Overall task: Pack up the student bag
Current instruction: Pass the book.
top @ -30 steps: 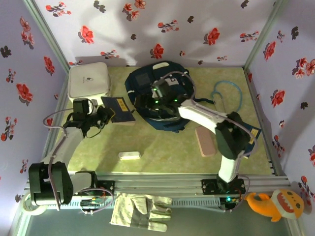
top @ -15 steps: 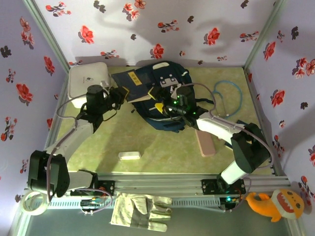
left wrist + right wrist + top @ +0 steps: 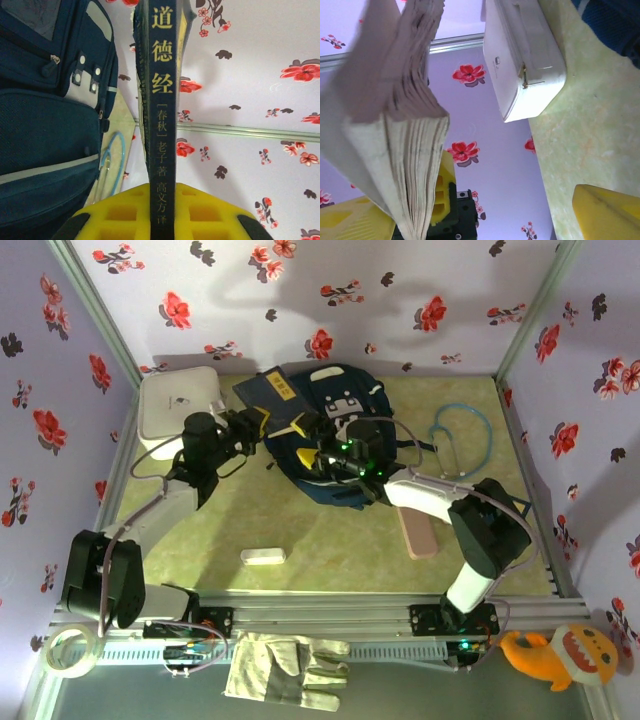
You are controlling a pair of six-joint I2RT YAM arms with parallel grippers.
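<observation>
L: left jaws clenched on the lower spine of a dark blue book (image 3: pixel 162 95) – held up on edge over the student bag (image 3: pixel 338 492), mid-desk by the far edge | R: right jaws released, spread beside its pages | step: loading book | next: probably find the opening – tip it in

My arms (image 3: pixel 150 523) were white tubular links (image 3: pixel 425 498) joined by bulky black motor housings (image 3: pixel 100 585), with thin grey cables (image 3: pixel 130 462) looping alongside, green lights (image 3: pixel 345 450) at my right wrist, and pocketed yellow plastic fingers (image 3: pixel 115 212).
</observation>
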